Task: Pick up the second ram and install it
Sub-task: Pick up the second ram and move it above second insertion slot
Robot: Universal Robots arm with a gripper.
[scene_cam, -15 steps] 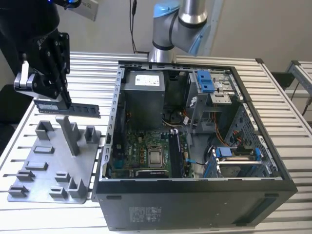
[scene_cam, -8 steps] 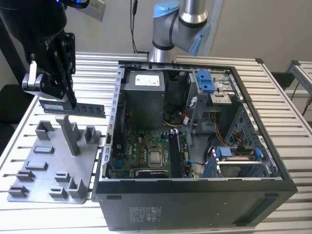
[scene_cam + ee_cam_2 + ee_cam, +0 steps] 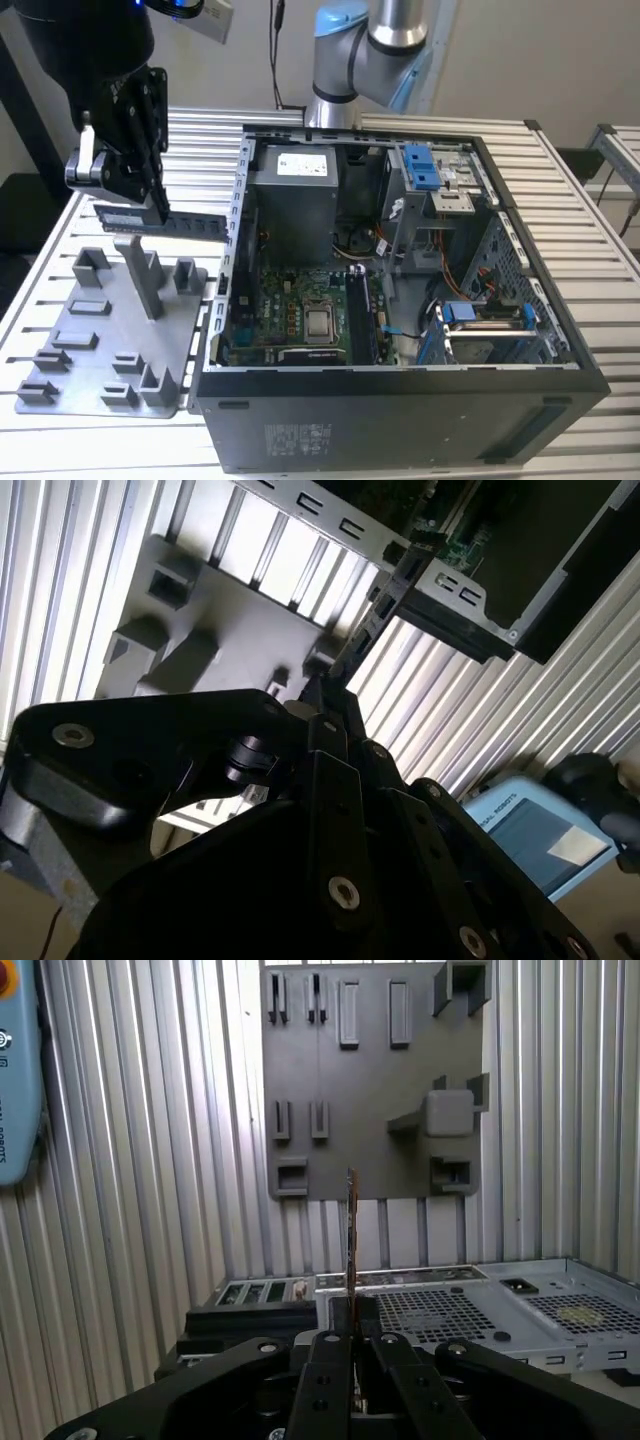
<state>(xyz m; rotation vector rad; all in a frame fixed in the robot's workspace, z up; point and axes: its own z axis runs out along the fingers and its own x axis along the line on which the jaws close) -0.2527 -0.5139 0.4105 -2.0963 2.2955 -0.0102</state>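
- Dark second ram (image 3: 195,224) sits clamped in the end effector (image 3: 152,205), clear of the grey tray (image 3: 90,335) beneath it.
- Pickup looks done; seating it in the computer case (image 3: 400,405) alongside remains.

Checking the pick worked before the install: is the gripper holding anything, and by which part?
Yes. The gripper holds the second ram above the grey tray, its jaws shut on the stick's flat faces near mid-length.
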